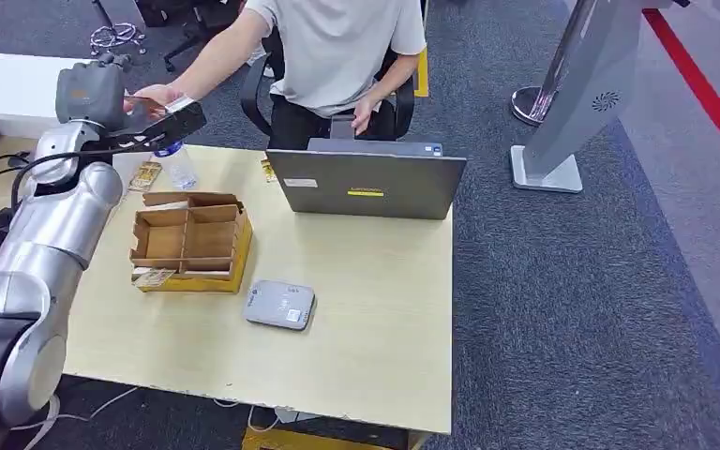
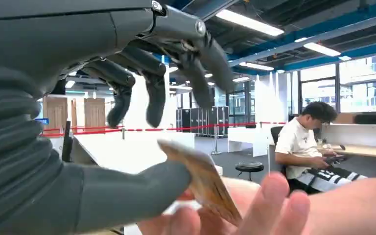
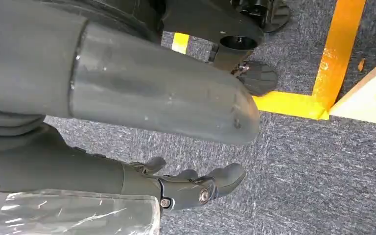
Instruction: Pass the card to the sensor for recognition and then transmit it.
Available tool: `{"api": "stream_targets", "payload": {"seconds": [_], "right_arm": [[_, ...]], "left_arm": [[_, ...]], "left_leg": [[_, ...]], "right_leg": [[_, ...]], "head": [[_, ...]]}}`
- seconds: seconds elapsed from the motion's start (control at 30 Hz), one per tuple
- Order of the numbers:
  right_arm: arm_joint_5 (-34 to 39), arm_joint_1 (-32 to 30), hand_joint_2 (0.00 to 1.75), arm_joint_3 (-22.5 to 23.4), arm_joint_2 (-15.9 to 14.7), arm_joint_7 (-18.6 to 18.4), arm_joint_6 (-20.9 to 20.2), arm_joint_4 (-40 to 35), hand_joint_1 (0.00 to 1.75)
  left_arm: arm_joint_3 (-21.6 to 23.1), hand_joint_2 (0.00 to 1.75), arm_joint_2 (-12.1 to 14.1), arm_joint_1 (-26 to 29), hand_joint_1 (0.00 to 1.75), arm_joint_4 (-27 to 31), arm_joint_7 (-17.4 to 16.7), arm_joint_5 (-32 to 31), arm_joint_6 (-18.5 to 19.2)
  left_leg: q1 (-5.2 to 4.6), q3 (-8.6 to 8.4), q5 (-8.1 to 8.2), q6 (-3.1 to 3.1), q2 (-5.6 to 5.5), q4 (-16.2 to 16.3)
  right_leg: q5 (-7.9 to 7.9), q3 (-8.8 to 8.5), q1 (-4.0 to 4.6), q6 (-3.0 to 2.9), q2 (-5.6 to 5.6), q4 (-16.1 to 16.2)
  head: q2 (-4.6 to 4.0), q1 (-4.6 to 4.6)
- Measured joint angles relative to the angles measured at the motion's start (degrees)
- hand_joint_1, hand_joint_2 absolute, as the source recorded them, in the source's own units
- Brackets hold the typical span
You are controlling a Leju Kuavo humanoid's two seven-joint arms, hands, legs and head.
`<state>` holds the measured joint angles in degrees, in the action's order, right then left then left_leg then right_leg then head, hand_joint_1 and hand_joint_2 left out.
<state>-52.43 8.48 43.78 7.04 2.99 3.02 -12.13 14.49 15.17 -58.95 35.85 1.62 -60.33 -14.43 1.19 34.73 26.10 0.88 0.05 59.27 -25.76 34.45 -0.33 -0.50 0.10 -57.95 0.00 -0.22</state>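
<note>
Card (image 2: 203, 182): thin, flat, tan-faced, raised above the far left corner of the table (image 1: 375, 309), at the handover point. In the left wrist view it sits tilted, one short end against the thick grey thumb of the left hand (image 2: 127, 122), the other end lying over a person's hand (image 2: 254, 208) reaching in underneath. Dark fingers (image 2: 156, 100) are curled above the card and look clear of it. The left hand is open, not clamped on the card; the person's hand is holding it.

Handling, as a judgement: very light, stiff enough to keep its shape, smooth-faced and so likely to slide under a loose pinch. No fragility concern beyond bending. Best purchase looks like a pinch across the flat faces near one short end, leaving the rest free for the receiver. The person's fingers sit under the free end.

Right hand (image 3: 191, 188): hanging by the robot's side over grey carpet, fingers open, nothing in them.

Around: seated person (image 1: 337, 56) across the table, arm stretched toward the robot's raised left hand. On the table, a grey card reader (image 1: 281, 305) near the middle, a partitioned cardboard box (image 1: 192, 242) left of it, an open laptop (image 1: 366, 186) at the far edge, a clear bottle (image 1: 178, 167) beside the box.
</note>
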Motion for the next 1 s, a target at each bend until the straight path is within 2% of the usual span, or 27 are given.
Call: {"api": "stream_targets", "payload": {"seconds": [0.3,0.4,0.47,0.53,0.63,0.73,0.8,0.87,1.0], "right_arm": [[0.2,-0.5,0.0,0.0,0.0,0.6,0.1,0.0,0.0],[0.9,-0.5,0.0,0.0,0.0,1.1,0.1,0.0,0.0],[1.4,-0.7,0.0,0.0,0.0,1.4,0.2,0.0,0.0],[1.9,-1.1,0.0,0.2,0.0,1.9,0.3,0.0,0.0],[2.7,-1.7,0.0,0.8,-0.2,2.5,0.5,0.0,0.0],[3.6,-2.0,0.0,1.7,-0.7,3.2,0.7,0.0,0.0],[3.9,-2.4,0.0,2.5,-1.2,3.7,0.5,0.0,0.0],[4.2,-3.1,0.0,3.0,-1.8,3.8,0.5,0.0,0.0],[4.0,-2.6,0.0,3.5,-2.1,3.8,0.5,0.0,0.0]], "left_arm": [[-0.5,1.75,1.5,1.8,0.0,-0.4,2.4,1.2,-0.3],[-0.7,1.75,3.5,3.0,0.0,-0.4,3.1,2.3,-0.7],[-1.8,1.75,7.0,4.7,0.0,-0.4,4.9,4.2,-1.8],[-4.2,1.75,12.3,6.8,0.0,-0.5,7.3,7.0,-2.4],[-9.1,1.75,20.9,10.0,0.0,-1.4,11.9,11.7,-3.4],[-15.0,1.75,31.2,14.3,0.0,-3.7,12.5,15.8,-4.8],[-21.1,1.75,37.4,18.7,0.0,-5.7,14.9,18.7,-4.6],[-25.5,1.75,41.4,21.3,0.0,-7.2,16.5,19.3,-4.4],[-29.7,1.75,45.2,24.2,0.0,-8.2,15.2,18.5,-4.5]], "left_leg": [[0.0,0.05,0.0,0.0,0.0,0.0],[0.0,0.07,0.01,0.01,0.12,0.0],[0.0,0.02,0.06,0.08,0.47,-0.1],[0.01,-0.13,0.15,0.19,0.96,-0.1],[0.03,-0.19,0.28,0.37,1.28,-0.2],[0.04,-0.25,0.41,0.52,1.45,-0.3],[0.04,-0.36,0.59,0.53,1.73,-0.3],[0.06,-0.26,0.61,0.44,1.26,-0.3],[0.1,-0.19,0.6,0.41,0.26,-0.3]], "right_leg": [[-0.01,0.04,0.0,0.0,0.02,0.0],[-0.01,0.03,0.0,0.0,0.13,-0.1],[0.0,0.06,0.0,-0.03,0.49,-0.2],[0.02,0.2,0.0,-0.06,0.98,-0.2],[-0.12,0.34,0.01,-0.28,1.32,-0.2],[-0.25,0.39,0.01,-0.44,1.51,-0.3],[-0.35,0.47,0.01,-0.51,1.78,-0.3],[-0.69,0.41,0.03,-0.32,1.33,-0.2],[-0.86,0.02,0.07,-0.23,0.39,-0.2]], "head": [[0.0,0.0],[0.0,0.0],[0.0,0.09],[0.0,0.05],[0.0,-0.09],[0.0,0.0],[0.0,-0.26],[0.0,-0.35],[0.0,-0.24]]}}
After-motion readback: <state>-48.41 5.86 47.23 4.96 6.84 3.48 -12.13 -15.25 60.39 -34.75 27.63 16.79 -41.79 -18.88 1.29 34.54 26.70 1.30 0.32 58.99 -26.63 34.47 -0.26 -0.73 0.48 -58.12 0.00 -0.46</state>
